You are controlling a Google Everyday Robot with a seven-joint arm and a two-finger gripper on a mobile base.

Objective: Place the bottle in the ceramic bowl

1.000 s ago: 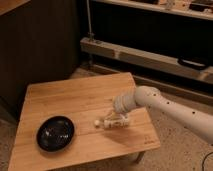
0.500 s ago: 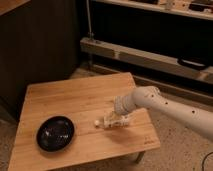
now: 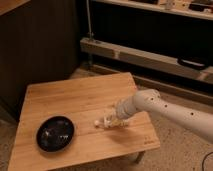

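One bottle (image 3: 102,122) and one ceramic bowl (image 3: 55,134) sit on a single tabletop (image 3: 85,97) — two objects in all — with one arm (image 3: 165,107) reaching in, its one gripper (image 3: 114,121) down at the bottle, apart from the bowl.

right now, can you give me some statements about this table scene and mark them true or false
1. The bottle is inside the bowl. False: it is outside the bowl, to the bowl's right in the camera view.
2. The tool is at the bottle, over the table. True.
3. The bowl is black. True.
4. The bowl stands at the table's far edge. False: it is near the front edge.
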